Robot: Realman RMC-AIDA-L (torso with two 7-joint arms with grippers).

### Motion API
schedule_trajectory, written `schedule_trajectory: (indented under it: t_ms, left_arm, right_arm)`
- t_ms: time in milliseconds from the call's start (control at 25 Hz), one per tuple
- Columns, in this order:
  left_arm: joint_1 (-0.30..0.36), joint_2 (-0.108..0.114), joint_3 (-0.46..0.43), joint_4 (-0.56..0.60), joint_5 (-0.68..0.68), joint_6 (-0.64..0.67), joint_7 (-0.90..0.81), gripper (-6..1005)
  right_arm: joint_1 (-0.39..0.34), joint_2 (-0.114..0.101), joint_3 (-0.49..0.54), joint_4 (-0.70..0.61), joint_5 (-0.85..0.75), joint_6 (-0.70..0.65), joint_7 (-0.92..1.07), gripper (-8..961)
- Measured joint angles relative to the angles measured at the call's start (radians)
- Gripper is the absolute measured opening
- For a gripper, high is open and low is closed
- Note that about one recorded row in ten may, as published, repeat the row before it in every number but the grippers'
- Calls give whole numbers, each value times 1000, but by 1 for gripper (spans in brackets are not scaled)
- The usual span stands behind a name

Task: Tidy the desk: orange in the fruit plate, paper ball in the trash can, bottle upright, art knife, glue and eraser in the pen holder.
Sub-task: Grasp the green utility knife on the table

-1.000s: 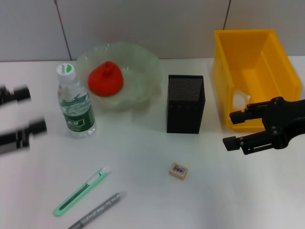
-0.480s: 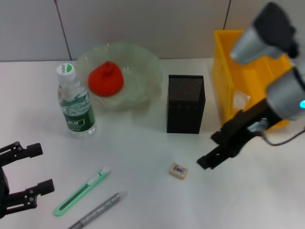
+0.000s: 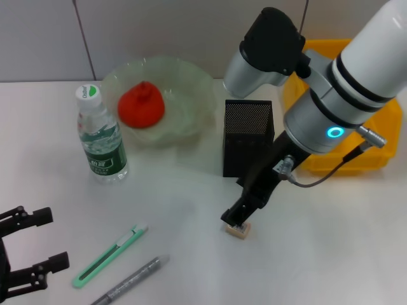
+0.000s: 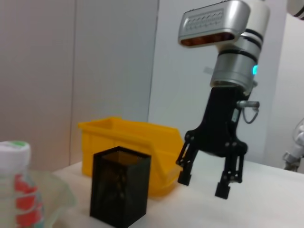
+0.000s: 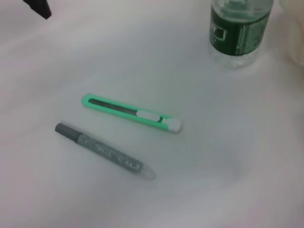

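Note:
My right gripper (image 3: 238,219) hangs open, fingers pointing down, just over the tan eraser (image 3: 239,231); the left wrist view also shows this right gripper (image 4: 206,183) open and holding nothing. The left gripper (image 3: 32,248) is open at the front left corner. The green art knife (image 3: 108,255) and the grey glue stick (image 3: 130,281) lie side by side on the table, and the knife (image 5: 130,113) and glue (image 5: 104,151) show in the right wrist view too. The orange (image 3: 141,105) sits in the fruit plate (image 3: 191,82). The bottle (image 3: 100,136) stands upright. The black pen holder (image 3: 248,136) stands behind the eraser. The paper ball is hidden.
The yellow trash can (image 3: 331,44) stands at the back right, largely covered by my right arm. White table surface lies open between the knife and the eraser and along the front right. A tiled wall runs behind the table.
My right arm swung from beside the yellow trash can to directly above the eraser, its gripper now pointing down. The left gripper dropped to the front left corner and is still moving.

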Motion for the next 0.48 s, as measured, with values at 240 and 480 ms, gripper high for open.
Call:
schedule_trajectory:
  t_ms: [240,480]
  left_arm:
    - [-12,-43,-27,209,130,-92,-178,802]
    - [-64,-55,26,361,245,-148,-387,800]
  right_arm:
    - [-192,-5,74,-108,79,-28,-142,802]
    - [-384,-7,189,-159,245,-57,-371,802]
